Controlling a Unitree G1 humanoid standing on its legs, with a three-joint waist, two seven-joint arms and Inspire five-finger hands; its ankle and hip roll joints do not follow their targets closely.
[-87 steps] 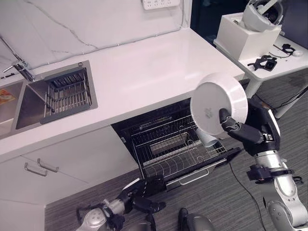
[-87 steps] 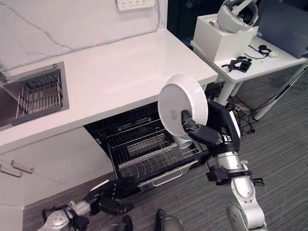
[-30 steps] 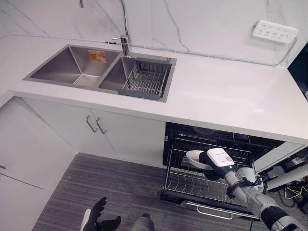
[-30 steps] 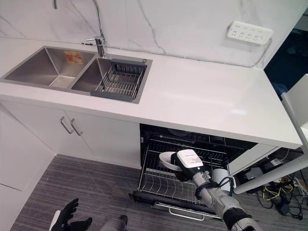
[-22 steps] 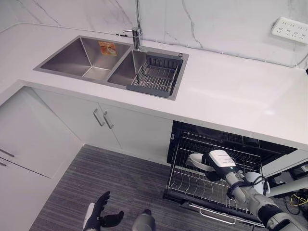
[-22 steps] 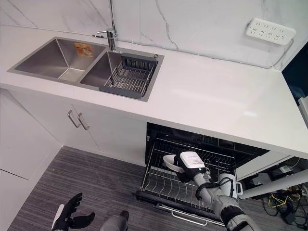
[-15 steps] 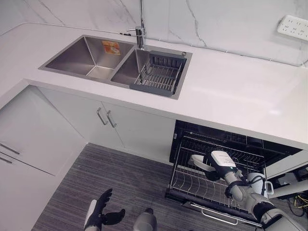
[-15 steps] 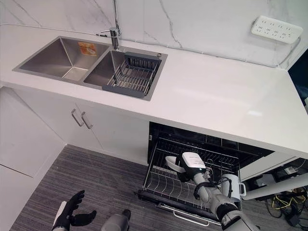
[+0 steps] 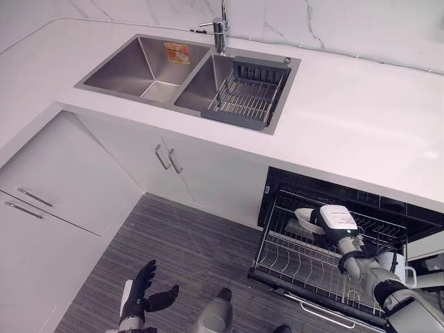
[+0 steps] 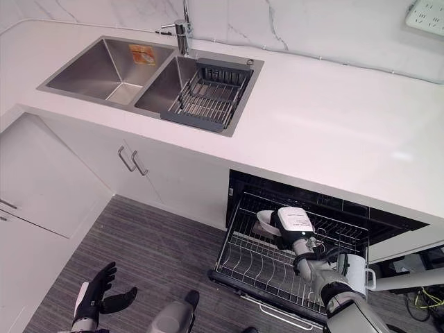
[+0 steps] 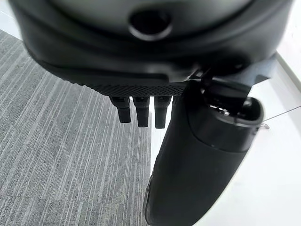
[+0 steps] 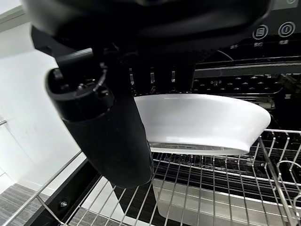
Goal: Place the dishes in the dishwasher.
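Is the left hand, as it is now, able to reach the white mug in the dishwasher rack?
Probably not. The left hand hangs low over the floor, far from the white mug, with the right hand and its bowl between.

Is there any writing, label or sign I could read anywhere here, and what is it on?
No words are legible.
Orange sticker in the sink: print too small.
Dishwasher panel: two round button symbols, no letters.
Right hand, holding the bowl: small mark on its white cover, blurred.

Twin overhead eyes, close wrist views
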